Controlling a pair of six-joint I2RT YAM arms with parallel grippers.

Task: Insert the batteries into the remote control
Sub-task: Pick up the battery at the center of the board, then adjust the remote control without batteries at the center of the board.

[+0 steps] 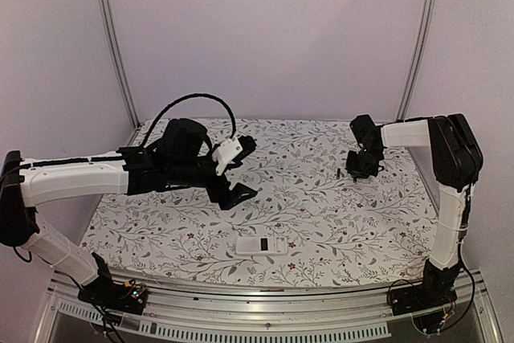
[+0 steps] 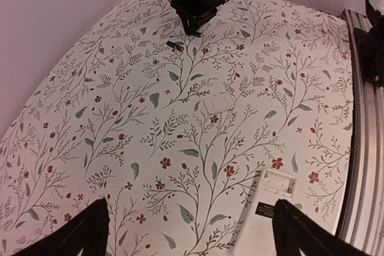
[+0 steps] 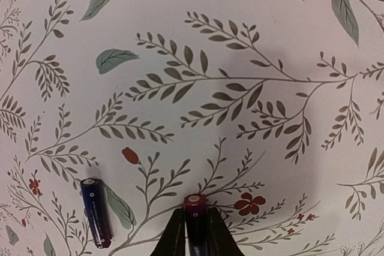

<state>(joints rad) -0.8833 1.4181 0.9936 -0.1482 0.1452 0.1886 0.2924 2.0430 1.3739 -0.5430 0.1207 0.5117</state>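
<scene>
— Floral cloth covers the table (image 1: 161, 222), so the dark cells show up well. What is the right tool (image 3: 195, 235) doing?

— Its fingers (image 3: 175, 237) press on both sides of one battery (image 3: 195, 207) at the far right of the table. The jaws look clamped on it, with one end poking out past the fingertips. I cannot tell whether it is off the cloth yet. The second battery (image 3: 96, 213) lies flat just beside it, not touching.

— And the remote control (image 1: 261, 245)?

— It is near the front edge, back up, with the battery bay (image 2: 276, 183) uncovered. A small white piece, probably the cover (image 2: 216, 105), lies between the remote and the batteries. The left tool (image 2: 192, 238) hangs above the remote with its jaws wide apart, holding nothing.

— So how should the lift go?

— Straight up and slowly, since a slim cell can pivot in the grip. I'd check that it sits square, carry it over the bay, and have the left tool steady the remote before pressing it in. I cannot read the polarity marks from here.
</scene>
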